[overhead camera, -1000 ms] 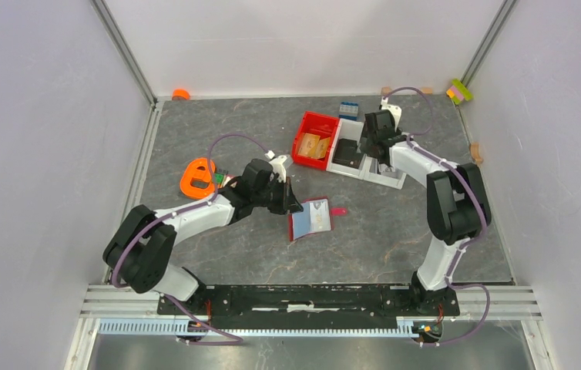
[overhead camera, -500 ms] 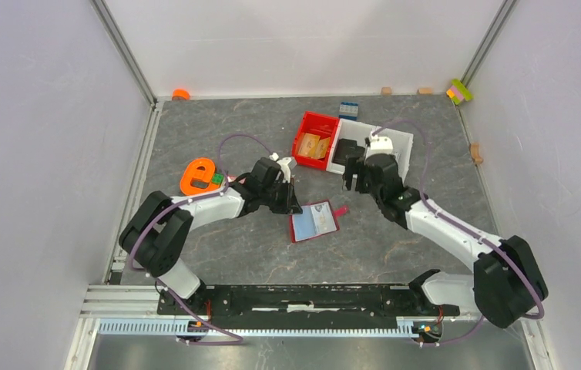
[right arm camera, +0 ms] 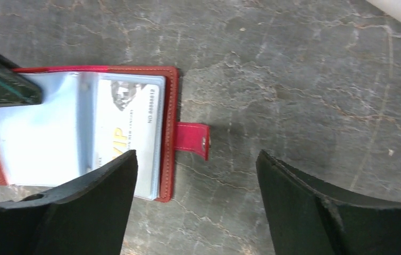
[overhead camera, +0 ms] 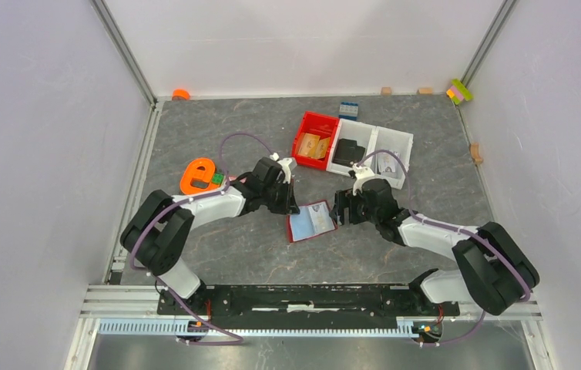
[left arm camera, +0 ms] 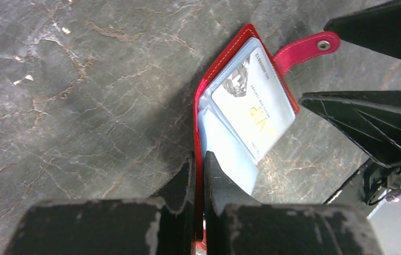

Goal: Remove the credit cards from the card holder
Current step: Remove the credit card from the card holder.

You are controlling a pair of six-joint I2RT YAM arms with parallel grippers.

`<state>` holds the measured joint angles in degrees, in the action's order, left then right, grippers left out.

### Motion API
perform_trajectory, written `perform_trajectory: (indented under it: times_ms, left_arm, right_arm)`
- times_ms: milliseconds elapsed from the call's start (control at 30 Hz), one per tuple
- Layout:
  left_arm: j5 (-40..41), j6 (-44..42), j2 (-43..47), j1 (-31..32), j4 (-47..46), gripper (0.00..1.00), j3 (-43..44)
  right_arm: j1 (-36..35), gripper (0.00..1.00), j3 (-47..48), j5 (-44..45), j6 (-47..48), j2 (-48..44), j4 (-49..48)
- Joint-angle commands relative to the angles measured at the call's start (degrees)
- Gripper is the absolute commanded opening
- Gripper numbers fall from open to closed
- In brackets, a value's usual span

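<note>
1. Card holder [overhead camera: 312,221] is lying open on the table [overhead camera: 218,139], centre, between both arms. The top credit card [right arm camera: 129,122] is sitting in its clear sleeve.
2. Left fingers [left arm camera: 211,175] are clenching the holder's red cover at its left edge, pinning it.
3. Right fingers [right arm camera: 108,186] are released wide, hovering over the card's right end and the snap strap [right arm camera: 193,139].
4. Risk: the right fingers may be closing on sleeve or strap rather than card, dragging the holder along. The thin cover may be slipping from the left clamp.

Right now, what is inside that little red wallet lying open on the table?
A pale card printed VIP, with a small silvery diamond picture, shows in the wallet. Bluish clear sleeves lie beside it; whatever sits under them is covered.
</note>
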<state>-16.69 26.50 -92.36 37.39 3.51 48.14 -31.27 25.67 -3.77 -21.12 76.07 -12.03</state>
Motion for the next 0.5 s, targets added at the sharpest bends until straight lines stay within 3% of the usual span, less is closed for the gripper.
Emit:
perform_trajectory:
  times_ms: [0, 167, 400, 467]
  left_arm:
    - [5.2, -3.1, -3.2, 0.3, 4.0, 0.06, 4.0]
    - [5.8, -3.2, -5.8, 0.4, 5.4, 0.07, 5.7]
    - [6.6, -3.5, -8.0, 1.0, 5.7, 0.07, 6.5]
    - [7.2, -3.5, -9.1, 1.2, 5.8, 0.07, 6.9]
  right_arm:
    - [-0.2, 0.8, 1.2, -4.9, 0.5, 1.7, -4.6]
    - [-1.0, 0.66, 2.7, -8.2, -0.2, 5.7, -4.8]
    - [-1.6, 0.65, 3.3, -14.5, -2.8, 10.7, -8.4]
    - [-1.6, 0.61, 2.6, -16.0, -3.8, 10.3, -9.8]
